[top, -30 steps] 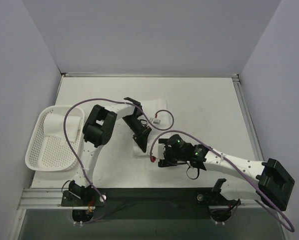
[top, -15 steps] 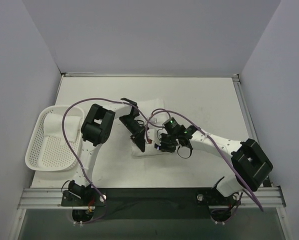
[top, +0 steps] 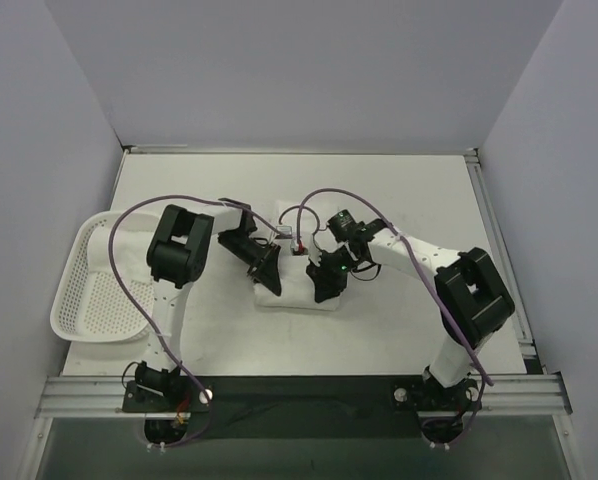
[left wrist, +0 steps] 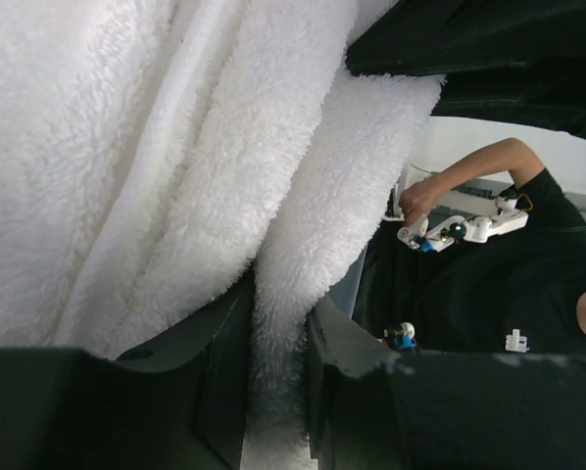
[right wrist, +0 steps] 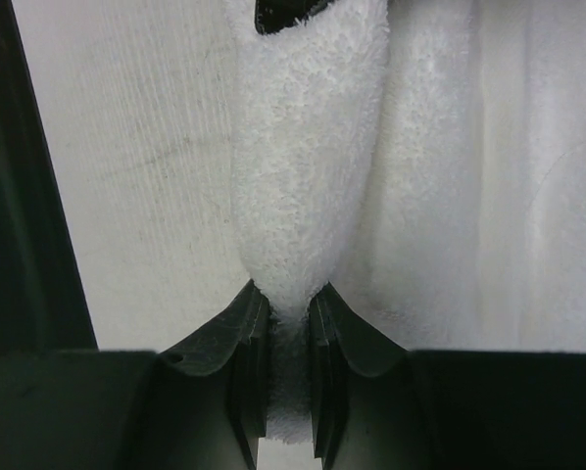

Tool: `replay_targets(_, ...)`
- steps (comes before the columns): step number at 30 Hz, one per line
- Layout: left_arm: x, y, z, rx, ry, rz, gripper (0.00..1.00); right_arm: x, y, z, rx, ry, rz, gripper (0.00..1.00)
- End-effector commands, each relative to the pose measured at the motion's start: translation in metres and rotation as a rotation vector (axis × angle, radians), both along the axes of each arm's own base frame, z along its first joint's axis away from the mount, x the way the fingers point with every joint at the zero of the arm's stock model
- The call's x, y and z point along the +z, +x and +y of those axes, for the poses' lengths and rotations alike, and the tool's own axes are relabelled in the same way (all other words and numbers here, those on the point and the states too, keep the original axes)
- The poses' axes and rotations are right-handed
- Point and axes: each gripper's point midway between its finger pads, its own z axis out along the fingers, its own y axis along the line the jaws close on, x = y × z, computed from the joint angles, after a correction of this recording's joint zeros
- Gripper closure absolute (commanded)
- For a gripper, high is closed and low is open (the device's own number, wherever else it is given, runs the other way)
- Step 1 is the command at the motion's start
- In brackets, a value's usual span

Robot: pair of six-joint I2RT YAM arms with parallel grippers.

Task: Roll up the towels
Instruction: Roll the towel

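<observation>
Presently: white towel [top: 297, 300] at centre of table [top: 419, 200], long axis near-to-far; near end's left fold clamped in left gripper [top: 266, 270], right fold in right gripper [top: 326, 285], both equally close.

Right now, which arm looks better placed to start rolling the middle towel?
Probably right: the right gripper pinches a towel fold beside bare table; the left gripper grips too, but among bunched layers.
</observation>
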Motion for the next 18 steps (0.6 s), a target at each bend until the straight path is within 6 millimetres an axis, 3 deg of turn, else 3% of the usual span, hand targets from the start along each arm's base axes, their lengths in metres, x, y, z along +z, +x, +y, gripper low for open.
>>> replay_targets(1,0.002,0.041,0.026,0.084,-0.025,-0.184,0.65,-0.001,-0.063,-0.038,-0.053,-0.141,0.448,1.0)
replay_targets(4,0.021,0.052,0.031,0.128,-0.045,-0.221,0.59,0.007,-0.051,-0.037,-0.106,-0.106,0.544,1.0)
replay_targets(12,0.064,0.047,0.055,0.201,-0.116,-0.297,0.53,0.008,-0.036,-0.027,-0.186,-0.098,0.765,1.0)
replay_targets(18,0.091,0.048,0.077,0.124,-0.087,-0.646,0.41,0.007,-0.034,-0.026,-0.217,-0.087,0.939,1.0)
